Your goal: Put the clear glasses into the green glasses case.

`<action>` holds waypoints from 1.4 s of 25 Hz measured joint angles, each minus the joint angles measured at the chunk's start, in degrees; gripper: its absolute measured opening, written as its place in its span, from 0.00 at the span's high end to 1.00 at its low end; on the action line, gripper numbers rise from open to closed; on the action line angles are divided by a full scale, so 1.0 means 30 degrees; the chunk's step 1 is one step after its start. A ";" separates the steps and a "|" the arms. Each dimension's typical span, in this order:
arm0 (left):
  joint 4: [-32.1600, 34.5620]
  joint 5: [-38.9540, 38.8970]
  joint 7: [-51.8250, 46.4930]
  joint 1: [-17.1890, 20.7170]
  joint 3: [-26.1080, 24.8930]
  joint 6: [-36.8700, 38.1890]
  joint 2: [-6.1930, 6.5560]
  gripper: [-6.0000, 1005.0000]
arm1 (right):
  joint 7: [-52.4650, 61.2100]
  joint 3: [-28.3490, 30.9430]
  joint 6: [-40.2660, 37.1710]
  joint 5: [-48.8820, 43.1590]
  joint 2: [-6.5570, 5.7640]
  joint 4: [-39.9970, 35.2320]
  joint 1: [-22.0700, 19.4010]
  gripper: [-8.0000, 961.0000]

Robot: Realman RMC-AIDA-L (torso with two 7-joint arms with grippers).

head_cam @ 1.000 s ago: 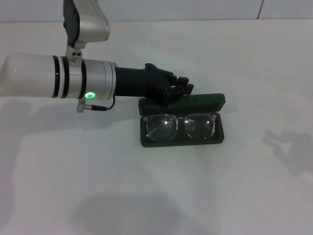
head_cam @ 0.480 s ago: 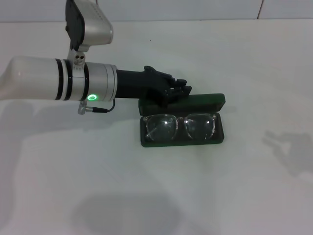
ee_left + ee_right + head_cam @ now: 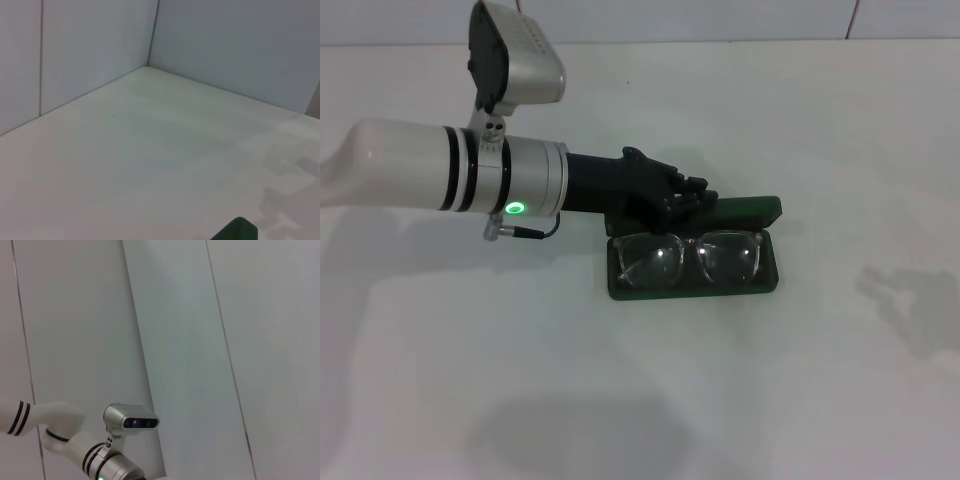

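White tabletop (image 3: 720, 400) fills the head view, backed by pale wall panels. The left gripper (image 3: 695, 194) is seen from the side against the dark lid of the green glasses case (image 3: 692, 285), its black fingers partly open. The near end of the lid is covered by the gripper, and only the far part of its edge is visible. In the left wrist view only a small dark green corner of the case (image 3: 235, 231) is caught, cut off by the frame edge, with bare tabletop and walls beyond. The right gripper is not seen anywhere; the right wrist view is turned toward the wall and takes in only the left arm (image 3: 95, 452) with its camera. The case lies open near the middle of the table, and the clear glasses (image 3: 688, 256) are held inside its lower tray, lenses facing up.
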 joint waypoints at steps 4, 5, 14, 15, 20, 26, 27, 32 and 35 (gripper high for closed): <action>0.0003 -0.0003 0.0095 0.0035 0.0099 0.0029 0.0006 0.79 | 0.0002 0.0000 -0.0001 0.0051 0.0014 0.0023 0.0007 0.85; 0.0012 -0.0001 0.0130 0.0061 0.0103 0.0065 0.0006 0.79 | 0.0002 -0.0001 0.0000 0.0056 0.0014 0.0053 0.0009 0.84; 0.0004 0.0074 0.0686 0.0169 0.0677 0.0505 0.0012 0.79 | -0.0188 0.0034 0.0056 0.0079 -0.0006 0.0165 0.0014 0.84; -0.0001 0.0075 0.0728 0.0173 0.0908 0.0537 0.0004 0.79 | -0.0190 0.0033 0.0082 0.0079 -0.0009 0.0168 0.0014 0.84; -0.0022 0.0182 0.0857 0.0357 0.1738 0.0556 -0.0011 0.79 | -0.0200 0.0033 0.0282 0.0079 -0.0015 0.0174 0.0061 0.84; 0.0121 0.0060 0.1348 0.0388 0.2769 0.0964 -0.0040 0.79 | -0.0205 0.0028 0.0486 0.0077 -0.0013 0.0189 0.0078 0.84; 0.0158 0.0040 0.1391 0.0391 0.2816 0.1094 -0.0041 0.79 | -0.0205 0.0028 0.0526 0.0077 -0.0012 0.0196 0.0077 0.84; 0.1252 -0.0737 0.1483 0.0999 0.2854 0.2447 -0.0044 0.79 | -0.0217 0.0030 0.0818 0.0010 -0.0004 0.0205 0.0230 0.84; 0.3019 -0.1540 0.1078 0.2028 0.2862 0.4128 -0.0025 0.79 | -0.0225 0.0021 0.1004 -0.0044 0.0002 0.0220 0.0324 0.83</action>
